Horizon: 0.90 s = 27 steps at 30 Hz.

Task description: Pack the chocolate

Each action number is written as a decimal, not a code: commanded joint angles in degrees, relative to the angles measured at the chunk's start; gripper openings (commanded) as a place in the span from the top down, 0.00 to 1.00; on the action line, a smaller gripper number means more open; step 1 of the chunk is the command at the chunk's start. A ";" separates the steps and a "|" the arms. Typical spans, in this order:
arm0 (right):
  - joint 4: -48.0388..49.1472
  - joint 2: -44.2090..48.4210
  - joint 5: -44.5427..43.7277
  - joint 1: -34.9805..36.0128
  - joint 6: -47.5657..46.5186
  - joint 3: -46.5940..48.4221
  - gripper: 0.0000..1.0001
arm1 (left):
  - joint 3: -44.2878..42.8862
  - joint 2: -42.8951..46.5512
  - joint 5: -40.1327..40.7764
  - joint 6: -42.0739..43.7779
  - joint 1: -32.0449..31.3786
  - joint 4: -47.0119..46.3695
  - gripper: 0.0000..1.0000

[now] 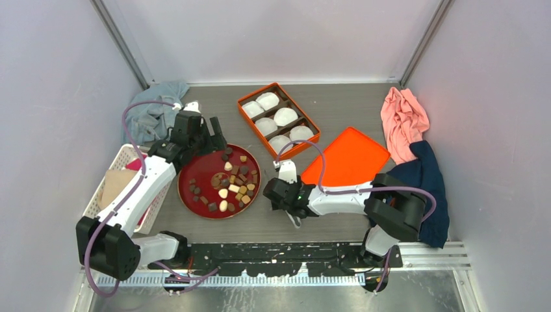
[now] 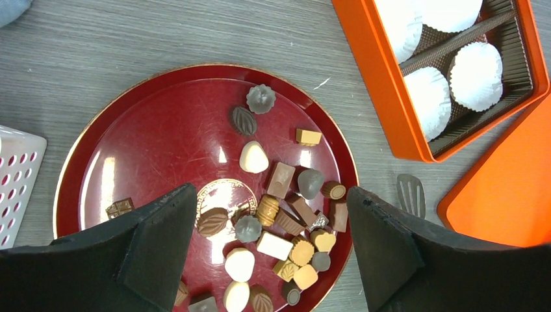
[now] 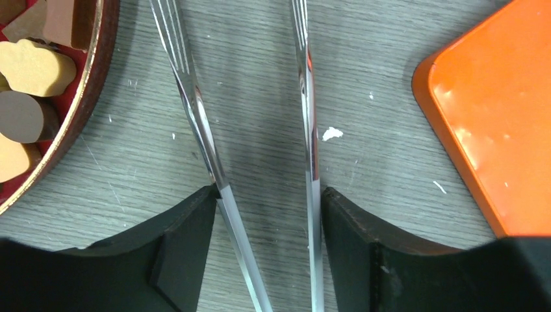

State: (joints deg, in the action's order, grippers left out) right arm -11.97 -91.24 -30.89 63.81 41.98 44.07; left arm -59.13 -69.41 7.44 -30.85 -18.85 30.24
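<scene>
Several small pieces of chocolate, dark, tan and cream, lie on a round red plate. My left gripper hovers open over the plate's far side, holding nothing. An orange box with white paper cups stands behind the plate. Right of the plate, my right gripper is closing on metal tongs, both arms between its fingers. The tongs lie on the table, tips pointing away. A few chocolate pieces show at the left edge of the right wrist view.
The orange lid lies flat just right of the tongs. A white basket sits at the left, a grey cloth behind it. Pink cloth and dark blue cloth lie at the right wall.
</scene>
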 commanded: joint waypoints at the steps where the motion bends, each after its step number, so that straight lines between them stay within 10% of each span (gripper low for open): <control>1: 0.52 -2.16 -0.40 0.31 1.53 1.24 0.38 | -2.83 0.32 -0.37 0.87 -0.13 -2.47 0.14; 11: -2.93 6.05 1.82 1.92 -3.54 1.54 0.89 | -3.53 0.28 1.92 1.45 -0.13 -0.38 0.14; 27: -33.70 10.04 19.83 -8.75 -10.88 31.45 0.90 | -14.66 -2.98 12.10 5.23 3.47 11.64 0.11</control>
State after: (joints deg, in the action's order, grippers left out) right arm -37.76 -78.89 -21.17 58.63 33.06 69.12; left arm -70.30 -70.70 16.47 -26.22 -18.33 37.54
